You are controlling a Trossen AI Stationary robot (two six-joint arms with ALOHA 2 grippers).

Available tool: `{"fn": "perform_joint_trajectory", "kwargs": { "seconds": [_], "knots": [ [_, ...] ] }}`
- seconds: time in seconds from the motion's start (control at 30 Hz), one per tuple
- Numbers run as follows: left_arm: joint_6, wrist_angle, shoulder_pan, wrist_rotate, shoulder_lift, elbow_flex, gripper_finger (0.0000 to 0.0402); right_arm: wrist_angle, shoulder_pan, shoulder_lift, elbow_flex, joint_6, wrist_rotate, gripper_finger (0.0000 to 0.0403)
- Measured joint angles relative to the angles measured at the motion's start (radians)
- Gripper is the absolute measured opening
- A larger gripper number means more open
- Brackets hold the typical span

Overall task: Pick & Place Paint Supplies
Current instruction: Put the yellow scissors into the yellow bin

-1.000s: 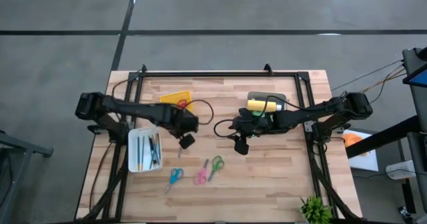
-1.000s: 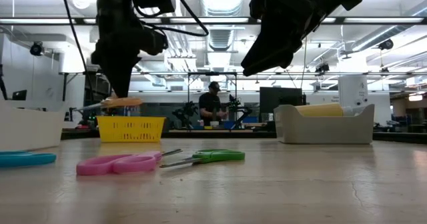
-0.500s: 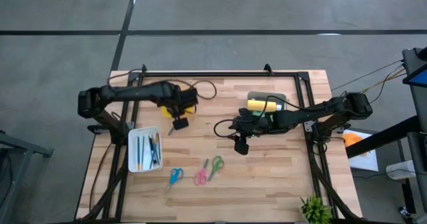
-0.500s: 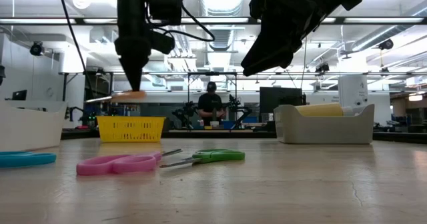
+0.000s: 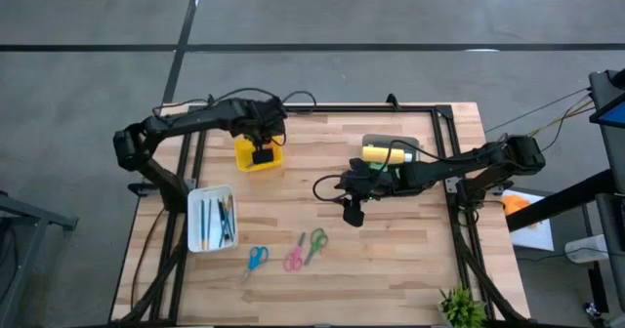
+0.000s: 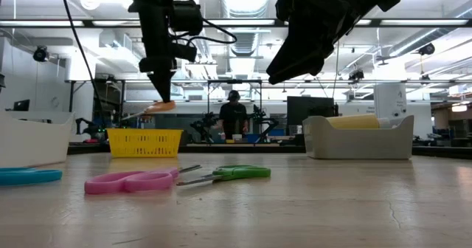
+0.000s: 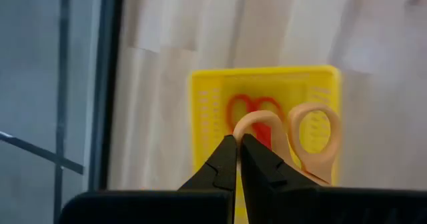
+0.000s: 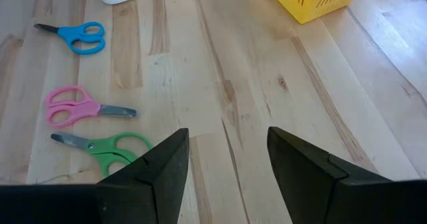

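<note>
Paint supplies sit at both sides of the wooden table [image 5: 410,260]: brushes and pens [image 5: 225,219] in a white tray [image 5: 198,232], a yellow paint bottle [image 5: 379,153] in a grey bin [image 5: 391,141]. The left gripper [image 7: 237,139], clamped on orange-handled scissors [image 7: 313,134], hangs above a yellow basket [image 7: 207,111]. The right gripper [image 8: 227,144] hovers mid-table, fingers apart and holding nothing, near the blue scissors [image 8: 77,37], pink scissors [image 8: 73,107] and green scissors [image 8: 110,147].
</note>
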Motion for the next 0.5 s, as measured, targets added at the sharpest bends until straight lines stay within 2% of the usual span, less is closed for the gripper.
{"fn": "perform_joint_trajectory", "kwargs": {
  "seconds": [0.2,0.5],
  "knots": [
    [0.110,0.047,0.061,0.001,0.006,-0.003,0.0008,0.000,0.000,0.000,0.000,0.000,0.000,0.0201],
    [0.174,0.057,0.100,0.045,0.088,-0.003,0.0008,0.001,0.000,0.000,0.000,0.000,0.000,0.0201]
  ]
}}
